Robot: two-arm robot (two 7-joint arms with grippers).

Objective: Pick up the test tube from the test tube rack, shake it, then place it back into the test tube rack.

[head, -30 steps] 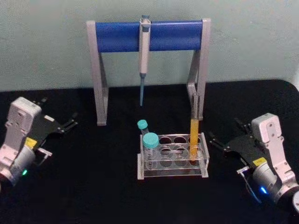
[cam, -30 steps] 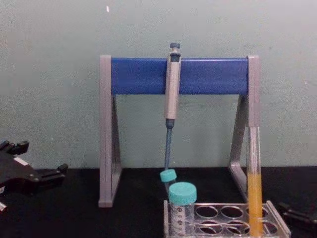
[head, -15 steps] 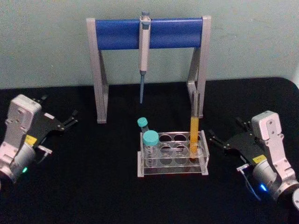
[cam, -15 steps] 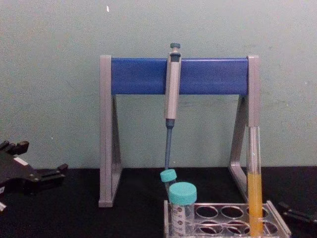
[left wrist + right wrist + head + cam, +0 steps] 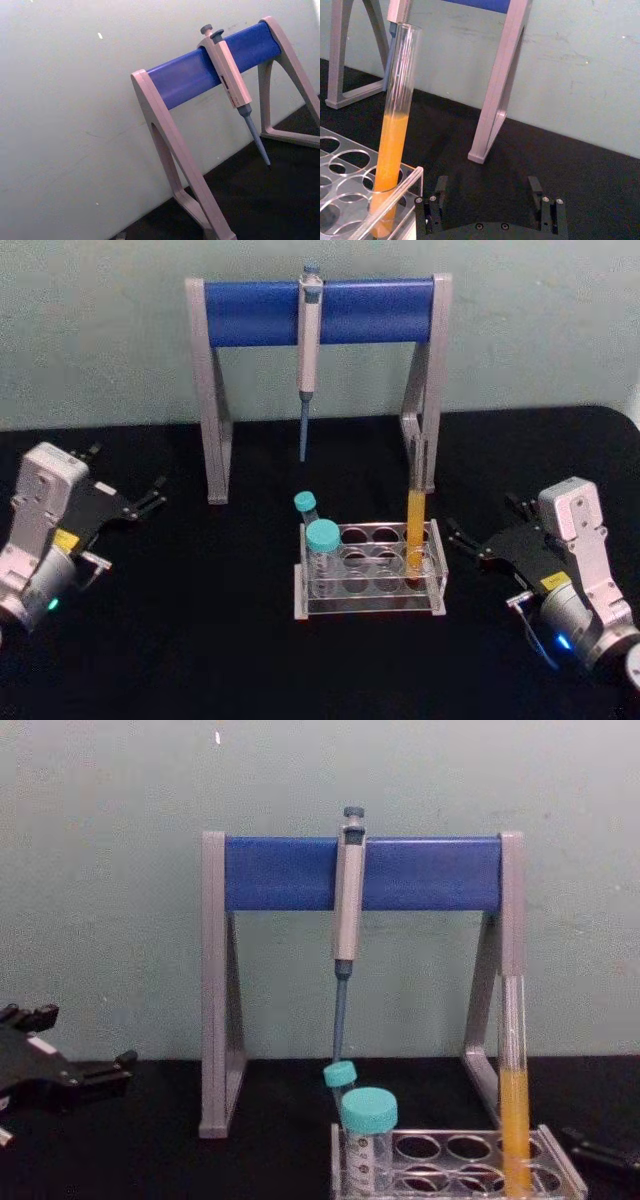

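No writing is legible. The right gripper [image 5: 478, 543] is spread and empty at 3 o'clock of the rack [image 5: 370, 585], near the tube [image 5: 414, 535]; the left gripper [image 5: 130, 505] is spread and empty at 9 o'clock.

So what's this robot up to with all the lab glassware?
Nothing is being handled yet. The test tube of orange liquid stands in the right end of the clear test tube rack, near two teal-capped tubes. The right gripper is held open above the table just right of the rack; the left gripper is held open far to the left. A pipette hangs behind.
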